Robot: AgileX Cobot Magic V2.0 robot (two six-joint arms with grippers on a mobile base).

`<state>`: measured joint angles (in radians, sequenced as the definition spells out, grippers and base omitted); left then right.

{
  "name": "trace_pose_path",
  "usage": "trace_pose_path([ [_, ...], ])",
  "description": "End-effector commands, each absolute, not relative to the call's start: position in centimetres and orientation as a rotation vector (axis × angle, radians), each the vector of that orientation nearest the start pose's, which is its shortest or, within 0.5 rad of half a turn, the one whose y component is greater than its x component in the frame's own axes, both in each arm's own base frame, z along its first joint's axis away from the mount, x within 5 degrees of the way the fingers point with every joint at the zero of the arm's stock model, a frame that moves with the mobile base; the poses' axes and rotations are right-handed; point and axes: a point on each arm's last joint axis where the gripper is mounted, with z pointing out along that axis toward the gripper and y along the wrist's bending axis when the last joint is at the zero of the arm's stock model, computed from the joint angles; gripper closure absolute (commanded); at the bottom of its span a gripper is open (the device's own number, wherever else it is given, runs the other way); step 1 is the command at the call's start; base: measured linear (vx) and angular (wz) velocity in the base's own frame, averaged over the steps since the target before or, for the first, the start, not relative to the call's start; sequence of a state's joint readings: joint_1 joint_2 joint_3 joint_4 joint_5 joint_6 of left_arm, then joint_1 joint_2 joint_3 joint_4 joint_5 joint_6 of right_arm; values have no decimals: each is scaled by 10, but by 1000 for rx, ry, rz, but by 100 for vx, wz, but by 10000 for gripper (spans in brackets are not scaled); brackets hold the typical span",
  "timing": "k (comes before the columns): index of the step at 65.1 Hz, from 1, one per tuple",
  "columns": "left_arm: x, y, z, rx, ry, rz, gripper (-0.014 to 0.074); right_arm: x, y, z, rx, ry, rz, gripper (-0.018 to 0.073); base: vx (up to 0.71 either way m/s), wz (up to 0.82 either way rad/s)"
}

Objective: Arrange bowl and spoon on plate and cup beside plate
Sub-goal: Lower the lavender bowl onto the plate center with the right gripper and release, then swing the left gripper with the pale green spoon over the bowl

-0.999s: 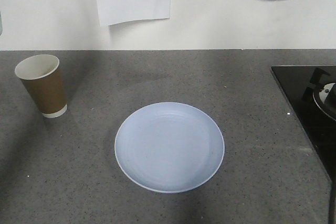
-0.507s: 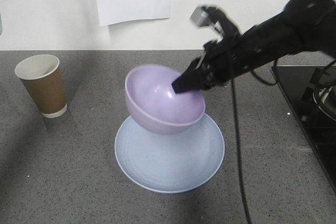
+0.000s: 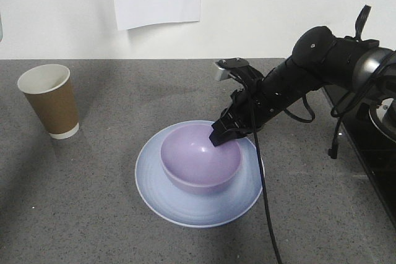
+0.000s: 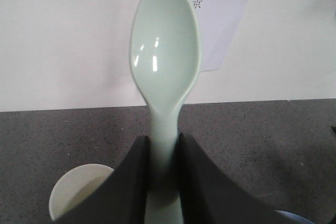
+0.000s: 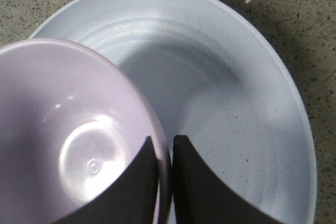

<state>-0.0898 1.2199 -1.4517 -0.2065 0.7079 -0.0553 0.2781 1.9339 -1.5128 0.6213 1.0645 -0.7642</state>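
The right gripper is pinching the right-hand wall of the lavender bowl, one finger inside the rim and one outside, as the right wrist view shows with the thin rim caught between the two dark fingers. The bowl is sitting upright on the pale blue plate, roughly centred, though whether its base is bearing fully on the plate or hanging just above it cannot be told from these views. The left gripper is clamping the handle of the mint-green spoon, bowl end up, raised above the grey countertop, and the brown paper cup is standing well apart from the plate on the left. The step in hand appears to be setting the bowl down, and doing it well probably means lowering until the base is resting flat, then parting the fingers only a little so the inner finger is not dragging the wall and tipping the glossy bowl. Lifting straight up before swinging away should be keeping the bowl centred, and leaving room on the plate for the spoon looks worth minding. The dangling black cable is crossing the plate's edge, so a slow retreat seems wise.
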Motion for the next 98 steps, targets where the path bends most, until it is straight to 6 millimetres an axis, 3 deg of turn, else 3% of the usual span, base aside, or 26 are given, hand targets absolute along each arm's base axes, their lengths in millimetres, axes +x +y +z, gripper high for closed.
trace_pose_path([
  [1, 244, -34, 488, -40, 1841, -351, 602, 371, 157, 266, -1013, 2445, 734, 423, 0, 0],
  [19, 244, -34, 488, -40, 1842, -351, 602, 374, 157, 268, -971, 2428, 724, 182, 0, 0],
  [29, 244, -34, 488, -40, 1842, -351, 602, 376, 157, 282, -930, 2373, 715, 122, 0, 0],
  [37, 244, -34, 488, -40, 1842, -351, 602, 375, 156, 319, -908, 2286, 692, 122, 0, 0],
  [47, 243, -35, 487, -38, 1857, -352, 602, 360, 152, 389, -866, 2110, 658, 136, 0, 0],
  [59, 242, -37, 481, -34, 1914, -381, 602, 318, 139, 465, -839, 1914, 597, 269, 0, 0],
  [71, 250, -53, 465, 108, 2031, -512, 602, 261, 116, 516, -836, 1759, 444, 574, 0, 0],
  [83, 268, -79, 442, 286, 2136, -753, 602, 200, 86, 553, -768, 1672, 249, 568, 0, 0],
  [98, 275, -123, 413, 473, 2273, -865, 603, 151, 50, 564, -629, 1744, 11, 564, 0, 0],
])
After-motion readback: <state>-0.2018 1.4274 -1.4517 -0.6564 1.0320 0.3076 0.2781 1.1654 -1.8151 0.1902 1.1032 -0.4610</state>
